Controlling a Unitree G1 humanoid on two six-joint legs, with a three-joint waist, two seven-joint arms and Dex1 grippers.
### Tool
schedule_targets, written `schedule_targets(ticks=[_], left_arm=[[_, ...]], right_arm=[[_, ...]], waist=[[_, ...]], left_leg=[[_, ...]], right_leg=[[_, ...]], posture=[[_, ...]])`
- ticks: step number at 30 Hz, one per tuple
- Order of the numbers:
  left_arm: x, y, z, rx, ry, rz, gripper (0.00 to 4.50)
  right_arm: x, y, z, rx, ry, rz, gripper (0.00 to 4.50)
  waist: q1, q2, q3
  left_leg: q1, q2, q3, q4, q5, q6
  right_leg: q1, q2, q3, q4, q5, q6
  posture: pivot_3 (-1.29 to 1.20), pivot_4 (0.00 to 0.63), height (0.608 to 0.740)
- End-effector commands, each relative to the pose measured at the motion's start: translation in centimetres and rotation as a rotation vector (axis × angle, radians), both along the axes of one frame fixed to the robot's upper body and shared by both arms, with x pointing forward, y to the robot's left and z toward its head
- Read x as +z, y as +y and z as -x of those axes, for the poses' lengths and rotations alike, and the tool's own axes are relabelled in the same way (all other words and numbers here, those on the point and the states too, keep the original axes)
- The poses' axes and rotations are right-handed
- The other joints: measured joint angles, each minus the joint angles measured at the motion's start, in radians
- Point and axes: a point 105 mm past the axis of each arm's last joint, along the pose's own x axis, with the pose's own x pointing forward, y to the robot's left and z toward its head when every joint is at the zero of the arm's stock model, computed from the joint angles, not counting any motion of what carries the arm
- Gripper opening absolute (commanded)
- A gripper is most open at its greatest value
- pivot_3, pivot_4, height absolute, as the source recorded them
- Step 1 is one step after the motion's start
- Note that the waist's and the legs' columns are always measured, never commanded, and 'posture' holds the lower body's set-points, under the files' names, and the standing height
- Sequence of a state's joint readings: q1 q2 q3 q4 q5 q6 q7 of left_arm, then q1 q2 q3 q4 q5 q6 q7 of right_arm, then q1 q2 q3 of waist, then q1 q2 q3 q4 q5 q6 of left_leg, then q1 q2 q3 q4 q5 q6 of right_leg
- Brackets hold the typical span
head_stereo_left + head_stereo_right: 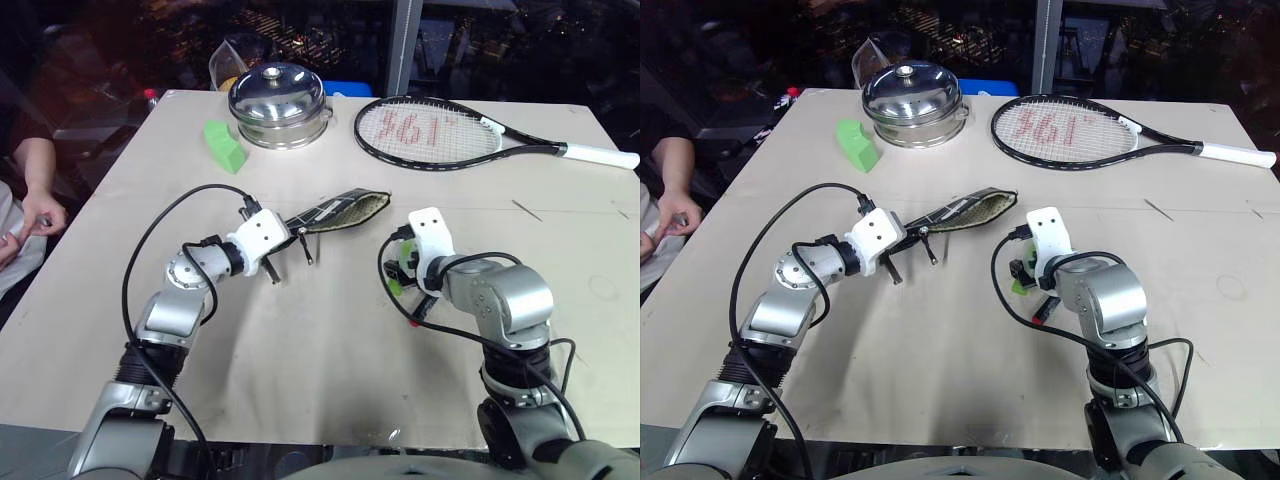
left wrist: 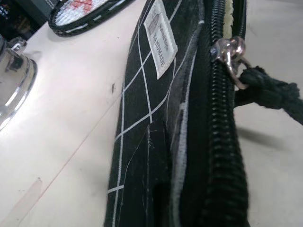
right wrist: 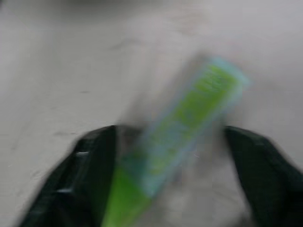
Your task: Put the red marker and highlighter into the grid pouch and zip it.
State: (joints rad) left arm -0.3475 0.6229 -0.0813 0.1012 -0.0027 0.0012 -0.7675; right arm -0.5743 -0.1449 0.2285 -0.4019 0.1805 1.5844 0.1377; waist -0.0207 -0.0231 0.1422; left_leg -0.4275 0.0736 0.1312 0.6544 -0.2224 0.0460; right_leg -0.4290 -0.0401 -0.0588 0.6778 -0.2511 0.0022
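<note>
On the beige table (image 1: pixel 330 360) the left gripper (image 1: pixel 283 252) pinches the black white-gridded fabric pouch (image 1: pixel 340 212); the right gripper (image 3: pixel 170 182), fingers parted astride the light-green translucent highlighter (image 3: pixel 189 118), should centre before squeezing.

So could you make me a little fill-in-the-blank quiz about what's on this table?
1. The left gripper holds the ____ by one end.
2. The highlighter lies between the ____ gripper's fingers.
3. Beside the steel pot lies a tennis ____.
4. The wedge block left of the pot is ____.

Missing words: pouch; right; racket; green
</note>
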Motion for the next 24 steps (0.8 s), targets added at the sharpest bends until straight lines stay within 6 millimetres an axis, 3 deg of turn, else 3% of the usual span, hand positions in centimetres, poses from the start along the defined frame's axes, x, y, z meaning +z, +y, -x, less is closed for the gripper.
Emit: schedule_targets(ticks=[1,3,4,7,12,15,20,24], left_arm=[[1.2,-0.3,0.2,-0.011,-0.046,0.014,0.0],[1.2,-0.4,0.3,-0.008,-0.047,0.017,0.0],[1.2,-0.4,0.3,-0.007,-0.048,0.019,0.0],[1.4,-0.2,0.3,0.002,-0.05,0.02,0.0],[1.4,0.3,0.2,0.004,-0.044,0.009,0.0],[1.2,0.0,0.4,-0.035,-0.038,-0.011,0.0],[1.3,-1.2,0.6,-0.091,-0.047,-0.01,0.0],[1.7,-2.4,1.1,-0.151,-0.075,-0.014,0.0]], right_arm=[[-2.7,0.3,1.4,0.116,0.124,0.113,1.73],[-2.3,0.2,1.1,0.142,0.12,0.141,0.92],[-2.0,0.0,0.9,0.149,0.113,0.157,0.75],[-0.6,0.0,0.3,0.197,0.033,0.167,0.73],[4.2,0.5,0.3,0.434,-0.253,0.22,0.73],[7.0,0.2,1.0,0.538,-0.32,0.24,0.73],[8.0,0.1,0.4,0.569,-0.353,0.305,0.73],[7.4,0.3,-0.3,0.612,-0.352,0.383,0.73]], waist=[[0.002,-0.001,-0.001],[0.003,-0.003,-0.002],[0.003,-0.003,-0.002],[0.005,-0.003,-0.002],[0.006,-0.002,0.0],[0.003,0.0,0.002],[0.004,0.0,0.002],[0.005,0.0,0.002]], left_leg=[[0.0,0.0,0.0,0.0,0.0,0.0],[0.0,0.0,-0.001,0.0,0.0,0.0],[-0.001,0.0,-0.001,0.0,0.0,0.0],[-0.001,0.0,-0.001,0.0,0.0,0.0],[-0.003,-0.001,-0.002,0.0,0.0,0.0],[-0.004,-0.001,-0.001,0.0,0.0,0.0],[-0.004,0.001,-0.001,-0.001,0.0,0.0],[-0.004,0.0,0.0,-0.001,0.0,0.0]], right_leg=[[0.0,-0.001,0.0,0.0,0.0,0.0],[0.0,-0.003,0.0,0.0,0.0,0.0],[0.0,-0.004,0.0,0.0,0.0,0.0],[0.0,-0.004,-0.001,0.0,0.0,0.0],[-0.001,-0.005,-0.002,-0.001,0.0,0.0],[-0.003,-0.005,-0.002,-0.001,0.0,0.0],[-0.004,-0.003,-0.002,0.0,0.0,0.0],[-0.004,-0.004,-0.002,-0.001,0.0,0.0]], posture=[[0.0,0.15,0.74],[0.0,0.15,0.74],[0.0,0.15,0.74],[0.0,0.15,0.74],[0.0,0.15,0.74],[0.0,0.15,0.74],[0.0,0.15,0.74],[0.0,0.15,0.74]])
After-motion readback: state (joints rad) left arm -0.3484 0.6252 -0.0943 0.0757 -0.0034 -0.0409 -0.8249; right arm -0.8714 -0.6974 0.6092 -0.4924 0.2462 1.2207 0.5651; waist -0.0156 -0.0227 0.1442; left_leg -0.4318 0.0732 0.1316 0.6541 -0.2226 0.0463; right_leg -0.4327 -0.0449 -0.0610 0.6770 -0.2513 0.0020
